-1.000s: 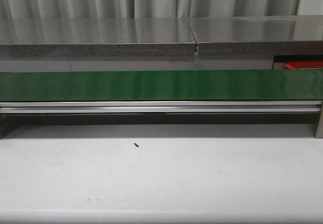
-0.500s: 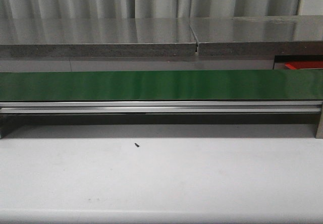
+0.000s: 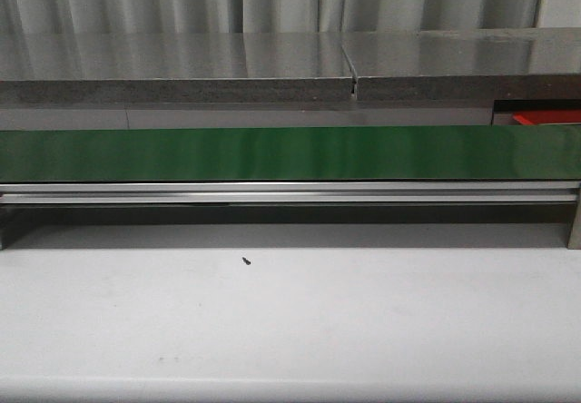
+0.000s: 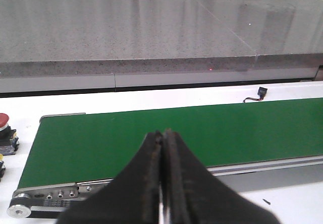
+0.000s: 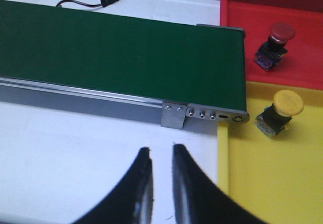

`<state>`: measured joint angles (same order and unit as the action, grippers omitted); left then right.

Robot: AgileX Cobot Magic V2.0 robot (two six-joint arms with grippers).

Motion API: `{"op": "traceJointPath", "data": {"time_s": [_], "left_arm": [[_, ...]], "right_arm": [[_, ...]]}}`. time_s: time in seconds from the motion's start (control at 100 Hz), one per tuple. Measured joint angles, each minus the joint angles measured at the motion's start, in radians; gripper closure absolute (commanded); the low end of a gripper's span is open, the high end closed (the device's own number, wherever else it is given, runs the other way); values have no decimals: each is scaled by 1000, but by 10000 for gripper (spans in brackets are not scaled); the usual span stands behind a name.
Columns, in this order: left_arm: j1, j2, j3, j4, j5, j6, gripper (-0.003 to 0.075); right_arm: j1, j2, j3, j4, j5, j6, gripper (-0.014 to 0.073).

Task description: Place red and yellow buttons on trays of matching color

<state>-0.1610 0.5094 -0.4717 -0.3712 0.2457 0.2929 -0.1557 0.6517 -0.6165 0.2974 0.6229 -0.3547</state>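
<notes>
Yellow button (image 5: 280,112), domed cap, upright

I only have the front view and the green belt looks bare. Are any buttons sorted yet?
Observer: Yes. The right wrist view shows a red button on the red tray.
Operator: And yellow?
Observer: A yellow button sits on the yellow tray, past the conveyor belt end.
Operator: End effectors?
Observer: Left end effector is shut, empty; right end effector is slightly open above the white table.
Operator: Anything waiting?
Observer: Another red button sits beside the belt's other end.
</notes>
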Motion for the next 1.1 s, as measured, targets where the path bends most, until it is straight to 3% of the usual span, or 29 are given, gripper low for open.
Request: {"op": "traceJointPath", "data": {"time_s": [0.75, 0.89, 1.1], "left_arm": [[0, 0, 0, 0, 0, 0, 715], [0, 0, 0, 0, 14, 0, 554], [0, 0, 0, 0, 20, 0, 132]], "right_arm": [[0, -66, 13, 0, 31, 0, 662], [0, -66, 13, 0, 31, 0, 662], [0, -66, 13, 0, 31, -1, 662]]}}
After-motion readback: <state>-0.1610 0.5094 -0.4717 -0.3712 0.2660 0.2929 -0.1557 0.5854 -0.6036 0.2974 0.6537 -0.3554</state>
